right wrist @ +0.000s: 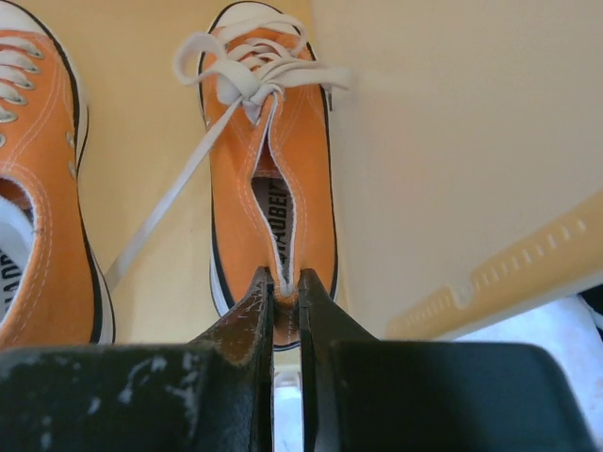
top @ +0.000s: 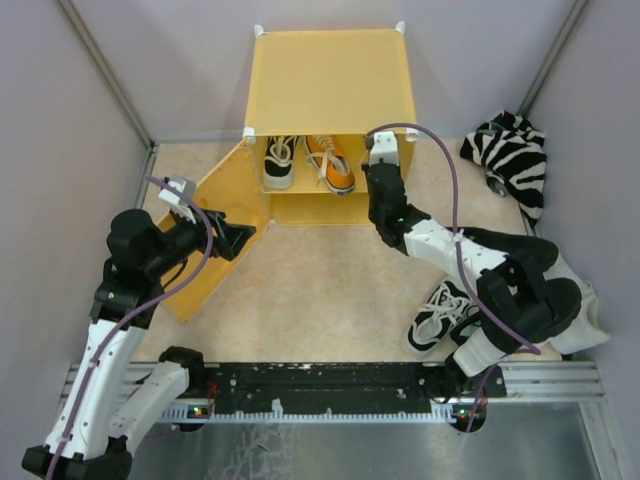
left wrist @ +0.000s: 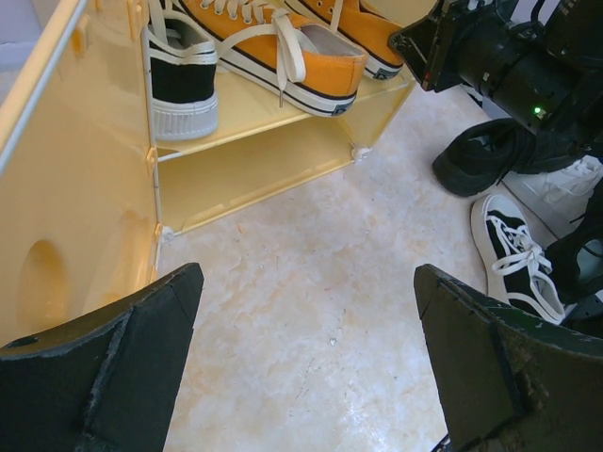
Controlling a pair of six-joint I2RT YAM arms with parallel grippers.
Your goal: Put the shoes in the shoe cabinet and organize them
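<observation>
Four sneakers: two orange shoes (right wrist: 273,188) with white laces, and two black-and-white ones. Both orange shoes and one black-and-white shoe (top: 280,160) sit on the shelf (left wrist: 236,118) of the yellow shoe cabinet (top: 330,80) at the far side. Its door (top: 228,195) stands open to the left. The other black-and-white shoe (top: 440,315) lies on the surface (top: 320,280), near right. The right gripper (right wrist: 285,282) is almost pressed together, pinching the heel of the rightmost orange shoe. The left gripper (left wrist: 308,311) hangs spread wide beside the door, holding nothing.

The yellow-orange shoe cabinet (top: 330,70) stood with its door (top: 215,205) open. On its inner shelf (left wrist: 254,108), toes inward, sat one black-and-white sneaker (top: 279,160), one orange sneaker (right wrist: 38,188) and a second orange sneaker (right wrist: 283,160), its heel pinched by the right end effector (right wrist: 285,281). Another black-and-white sneaker (top: 440,315) lay on the tabletop (top: 330,290).
</observation>
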